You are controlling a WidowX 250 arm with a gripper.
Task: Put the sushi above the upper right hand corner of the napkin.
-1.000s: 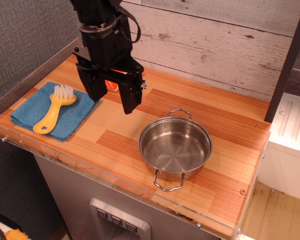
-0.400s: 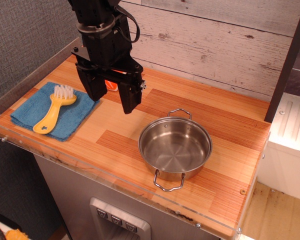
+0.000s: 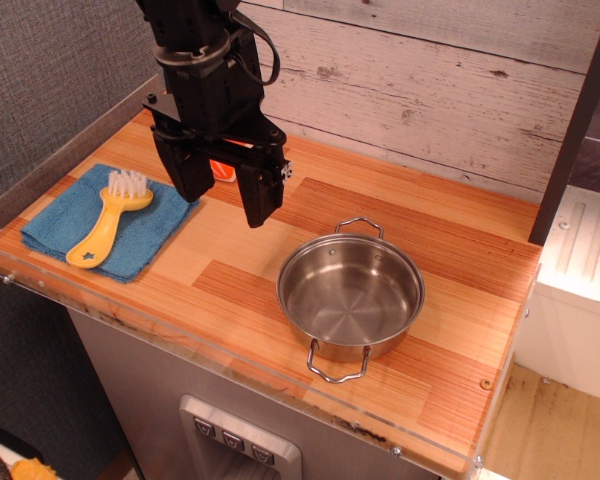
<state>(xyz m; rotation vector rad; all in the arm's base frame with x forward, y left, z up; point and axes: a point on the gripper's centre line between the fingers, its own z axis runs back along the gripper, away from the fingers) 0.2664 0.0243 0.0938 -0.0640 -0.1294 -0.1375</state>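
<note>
The sushi (image 3: pixel 223 169) shows only as a small orange patch between my gripper's two fingers; most of it is hidden. It lies on the wooden counter just past the far right corner of the blue napkin (image 3: pixel 70 222). My black gripper (image 3: pixel 226 196) is open, its fingers standing either side of the sushi as seen from this camera, and it holds nothing. The fingers do not touch the sushi. A yellow brush (image 3: pixel 108 222) with white bristles lies on the napkin.
A steel pot (image 3: pixel 350 292) with two handles stands right of centre on the counter. A wood-plank wall runs along the back. A clear acrylic rim (image 3: pixel 210 352) borders the front and left edges. A dark post (image 3: pixel 572 130) stands at the far right.
My gripper has not moved and stays open. The sushi, napkin, brush and pot have not moved.
</note>
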